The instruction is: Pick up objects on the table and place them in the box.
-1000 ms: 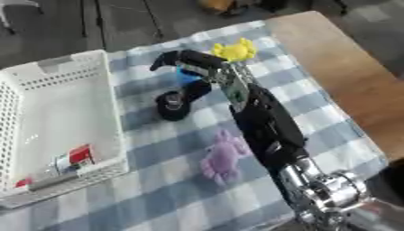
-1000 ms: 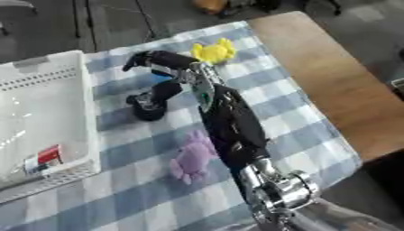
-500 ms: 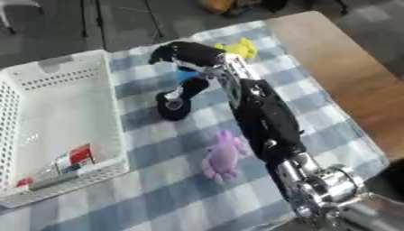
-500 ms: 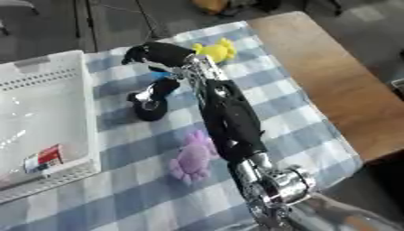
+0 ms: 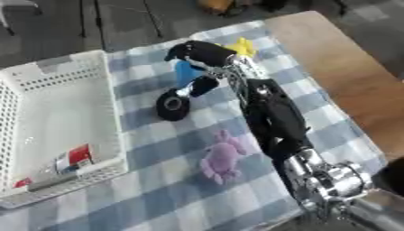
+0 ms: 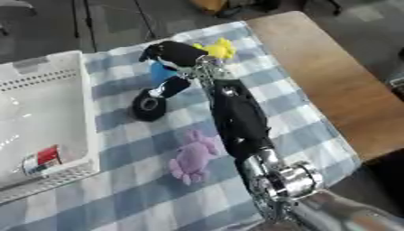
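right hand (image 5: 199, 52) moved farther, fingers curled

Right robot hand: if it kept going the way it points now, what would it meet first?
Probably the blue object, just below the right robot hand, whose fingers curl down and left. Beyond it lies the black roll, then the white basket. Depth is unclear, so the hand may already touch the blue object.

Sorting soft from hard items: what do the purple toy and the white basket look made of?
The purple toy looks like plush fabric: fuzzy, rounded limbs. The white basket looks like rigid matte plastic, with perforated walls.
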Motion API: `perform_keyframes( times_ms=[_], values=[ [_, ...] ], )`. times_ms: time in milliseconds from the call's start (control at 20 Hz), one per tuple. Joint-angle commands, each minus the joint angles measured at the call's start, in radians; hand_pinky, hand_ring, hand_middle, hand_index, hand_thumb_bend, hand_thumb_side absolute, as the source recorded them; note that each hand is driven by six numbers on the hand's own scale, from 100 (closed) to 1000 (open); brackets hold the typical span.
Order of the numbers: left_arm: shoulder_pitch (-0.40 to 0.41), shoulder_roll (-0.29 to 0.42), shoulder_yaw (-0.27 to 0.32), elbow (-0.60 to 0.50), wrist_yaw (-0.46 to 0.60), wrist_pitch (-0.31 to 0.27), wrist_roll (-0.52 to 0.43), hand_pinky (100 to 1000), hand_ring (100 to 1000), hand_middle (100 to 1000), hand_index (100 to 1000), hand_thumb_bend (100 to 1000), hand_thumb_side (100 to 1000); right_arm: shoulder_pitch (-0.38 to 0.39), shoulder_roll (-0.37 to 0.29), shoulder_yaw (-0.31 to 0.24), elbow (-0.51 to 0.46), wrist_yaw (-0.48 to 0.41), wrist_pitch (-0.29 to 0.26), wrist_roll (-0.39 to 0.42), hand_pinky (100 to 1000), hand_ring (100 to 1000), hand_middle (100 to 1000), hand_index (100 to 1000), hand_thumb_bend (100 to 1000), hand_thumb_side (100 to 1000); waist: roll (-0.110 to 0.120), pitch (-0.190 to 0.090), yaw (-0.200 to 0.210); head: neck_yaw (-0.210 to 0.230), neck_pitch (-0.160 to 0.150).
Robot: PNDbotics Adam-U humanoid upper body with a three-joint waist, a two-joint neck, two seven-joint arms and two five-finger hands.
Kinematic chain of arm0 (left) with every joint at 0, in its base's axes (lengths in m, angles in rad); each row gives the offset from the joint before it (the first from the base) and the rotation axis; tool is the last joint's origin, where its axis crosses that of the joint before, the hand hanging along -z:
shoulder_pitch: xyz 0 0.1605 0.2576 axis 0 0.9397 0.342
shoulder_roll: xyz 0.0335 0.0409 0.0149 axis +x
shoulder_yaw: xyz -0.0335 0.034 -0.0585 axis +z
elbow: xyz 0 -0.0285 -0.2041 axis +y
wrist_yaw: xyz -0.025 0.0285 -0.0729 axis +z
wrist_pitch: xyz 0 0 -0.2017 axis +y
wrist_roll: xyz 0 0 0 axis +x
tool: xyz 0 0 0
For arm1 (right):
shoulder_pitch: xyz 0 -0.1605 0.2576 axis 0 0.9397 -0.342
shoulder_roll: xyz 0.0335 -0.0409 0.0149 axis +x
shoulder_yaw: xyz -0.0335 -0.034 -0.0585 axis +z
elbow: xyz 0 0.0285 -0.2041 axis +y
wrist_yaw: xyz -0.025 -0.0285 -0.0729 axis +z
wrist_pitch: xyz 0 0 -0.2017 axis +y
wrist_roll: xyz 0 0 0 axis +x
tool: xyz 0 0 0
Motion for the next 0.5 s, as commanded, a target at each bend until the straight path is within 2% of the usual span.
perform_keyframes(
  times_ms=[50,500],
  values=[
    [-0.002,0.010,0.003,-0.013,0.003,-0.001,-0.002,497,656,689,719,438,889,-0.026,-0.024,-0.012,-0.007,0.011,0.019,-0.012,957,897,869,914,557,697,0.008,-0.112,0.000,-0.003,0.005],
    [-0.003,0.008,0.001,-0.013,0.003,0.000,-0.005,498,656,690,720,437,889,-0.028,-0.019,-0.026,0.002,0.023,0.054,-0.003,939,877,861,912,557,712,0.007,-0.109,0.006,-0.004,0.005]
  ],
)
